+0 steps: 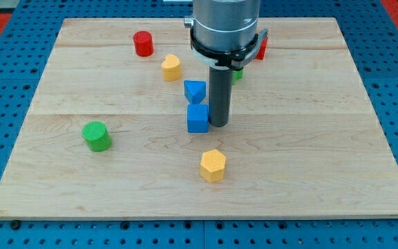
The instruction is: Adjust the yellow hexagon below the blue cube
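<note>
The yellow hexagon lies on the wooden board, below and slightly to the view's right of the blue cube, with a gap between them. My tip stands right beside the blue cube on its right side, touching or nearly touching it. A second blue block, wedge-like, sits just above the cube.
A red cylinder is at the upper left. A yellow block lies below and to the right of it. A green cylinder is at the left. A red block and a green block are partly hidden behind the arm.
</note>
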